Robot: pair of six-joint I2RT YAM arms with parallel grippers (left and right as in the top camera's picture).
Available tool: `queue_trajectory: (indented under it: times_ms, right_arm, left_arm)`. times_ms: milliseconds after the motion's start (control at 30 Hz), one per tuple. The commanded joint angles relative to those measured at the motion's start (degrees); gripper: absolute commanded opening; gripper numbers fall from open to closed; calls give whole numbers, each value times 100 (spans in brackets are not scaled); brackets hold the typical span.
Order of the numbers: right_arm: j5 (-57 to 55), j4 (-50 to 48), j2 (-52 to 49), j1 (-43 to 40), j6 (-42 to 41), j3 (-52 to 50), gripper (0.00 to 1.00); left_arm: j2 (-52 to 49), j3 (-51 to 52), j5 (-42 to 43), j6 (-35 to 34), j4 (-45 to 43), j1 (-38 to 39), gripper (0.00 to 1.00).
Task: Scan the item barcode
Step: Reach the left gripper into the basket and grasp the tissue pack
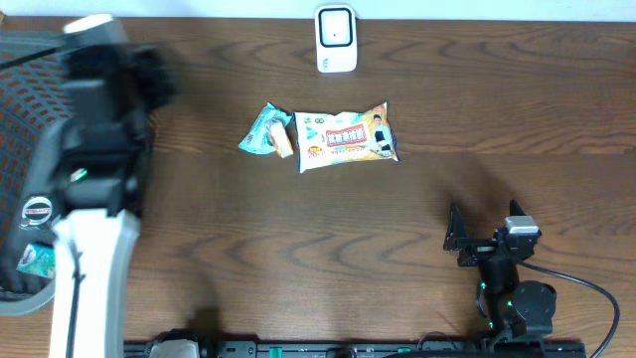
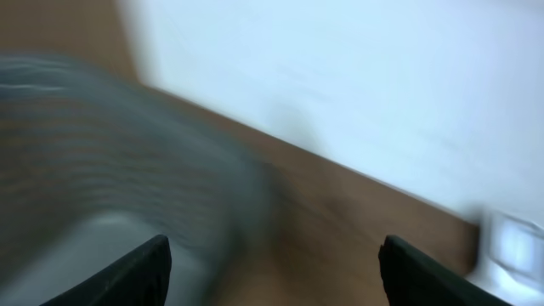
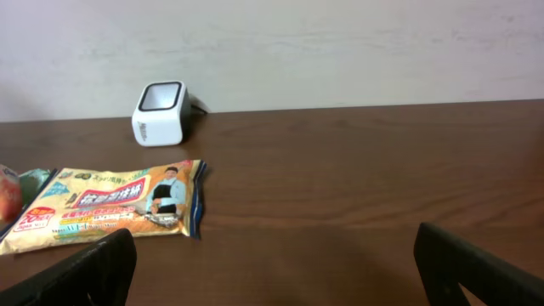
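- The snack packet [image 1: 346, 138] lies on the table [image 1: 497, 119] at frame centre, below the scanner [image 1: 336, 38]; untouched, so scanning it seems left to do.
- Left gripper [image 2: 272, 263], over the basket [image 1: 20, 109] at left: wide, empty.
- Right gripper [image 3: 272, 263], lower right: wide, empty.

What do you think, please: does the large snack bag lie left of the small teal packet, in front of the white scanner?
Not quite: the overhead view shows the snack bag right of the small teal packet; it does lie in front of the white scanner.
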State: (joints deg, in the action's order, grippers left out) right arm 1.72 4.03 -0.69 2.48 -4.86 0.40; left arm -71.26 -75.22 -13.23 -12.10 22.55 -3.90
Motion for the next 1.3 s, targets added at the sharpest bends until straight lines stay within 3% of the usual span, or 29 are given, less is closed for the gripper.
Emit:
queue_trajectory:
  times_ms: [0, 200, 333, 433, 1067, 1267]
  right_arm:
    - [-4, 24, 31, -2, 87, -9, 99]
    - [-4, 26, 31, -2, 87, -9, 99]
    - [-4, 26, 31, -2, 87, -9, 99]
    - [-4, 26, 31, -2, 87, -9, 99]
    - [-4, 24, 31, -2, 87, -9, 99]
    - [-4, 24, 31, -2, 87, -9, 99]
  left_arm:
    - [234, -42, -1021, 26, 354, -955, 77]
    - [81, -11, -1021, -35, 1303, -2566, 91]
    - [-251, 160, -1019, -920, 1853, -3458, 96]
    - [-581, 278, -1019, -1202, 2264, -3818, 98]
    - [-3082, 378, -999, -1292, 2424, -3921, 90]
    - [-3534, 378, -999, -1290, 2216, -3921, 76]
